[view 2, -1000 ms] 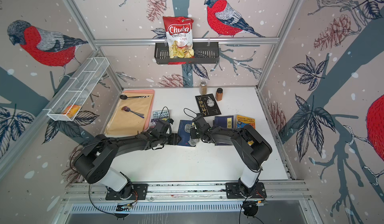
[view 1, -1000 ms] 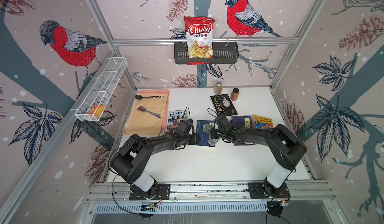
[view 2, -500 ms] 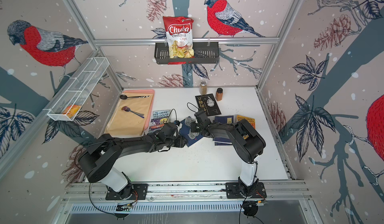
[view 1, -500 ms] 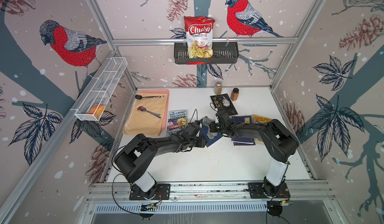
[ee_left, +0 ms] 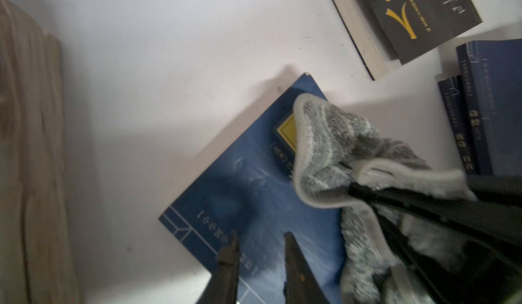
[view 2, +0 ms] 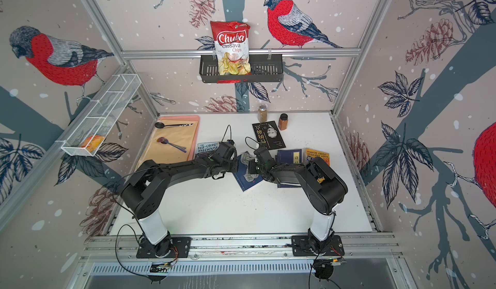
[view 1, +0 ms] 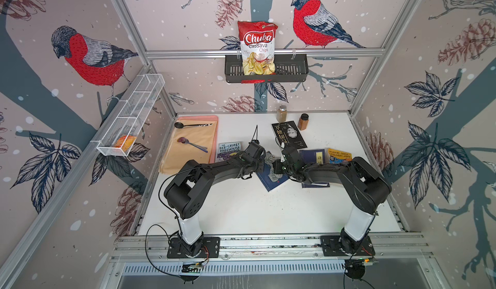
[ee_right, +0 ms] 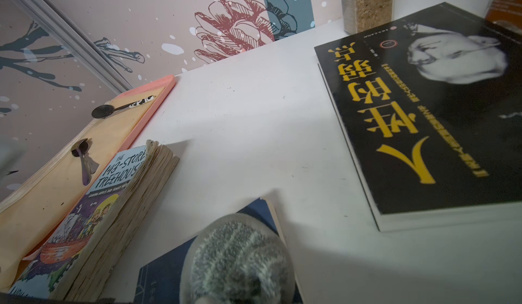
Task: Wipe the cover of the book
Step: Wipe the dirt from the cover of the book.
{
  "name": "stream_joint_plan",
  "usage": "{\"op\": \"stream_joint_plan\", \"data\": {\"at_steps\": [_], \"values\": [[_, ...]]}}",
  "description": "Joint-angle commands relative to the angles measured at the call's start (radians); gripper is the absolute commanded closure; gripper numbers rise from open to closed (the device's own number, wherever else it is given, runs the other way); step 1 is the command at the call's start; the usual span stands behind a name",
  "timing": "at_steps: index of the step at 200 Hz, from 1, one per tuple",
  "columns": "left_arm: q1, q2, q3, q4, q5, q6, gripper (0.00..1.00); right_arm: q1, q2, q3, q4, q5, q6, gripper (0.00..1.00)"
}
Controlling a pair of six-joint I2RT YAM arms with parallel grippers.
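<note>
— Now, what does the frame show, biggest first?

— White table, both arms stretched to its middle. Under the two grippers lies the blue book, cover up and skewed to the table's edge. A second ago it lay nearly square.

— So it has turned?

— Yes, apparently dragged round by the rubbing. The grey cloth is bunched on the cover, toward the corner farthest from the left gripper. It sits just ahead of the right gripper, which is clamped tight on it.

— And the left one?

— Its tips stand over the nearer part of the same cover, beside the cloth. The jaws stood wide a second ago and have drawn in to a narrow gap, with nothing between them.

— Meaning?

— The left isn't bracing the book, but moving above it as it closes. The wipe looks mid-course, with the stretch under the left tips not yet reached.
</note>
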Motion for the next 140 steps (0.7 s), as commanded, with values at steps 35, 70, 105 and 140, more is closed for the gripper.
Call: {"op": "stream_joint_plan", "data": {"at_steps": [35,70,105,140], "values": [[0.017,0.088,0.008,-0.034,0.03,0.036,0.95,0.057,-0.02,-0.027,-0.231,0.124,0.02,0.97],[0.047,0.092,-0.032,-0.003,0.066,0.043,1.0,0.091,-0.124,-0.129,-0.273,0.138,0.06,0.96],[0.057,0.094,-0.049,0.011,0.083,0.068,1.0,0.091,-0.164,-0.189,-0.236,0.106,0.086,0.95],[0.061,0.101,-0.087,0.039,0.103,0.076,1.0,0.043,-0.016,-0.035,-0.191,0.05,0.035,0.96]]}}
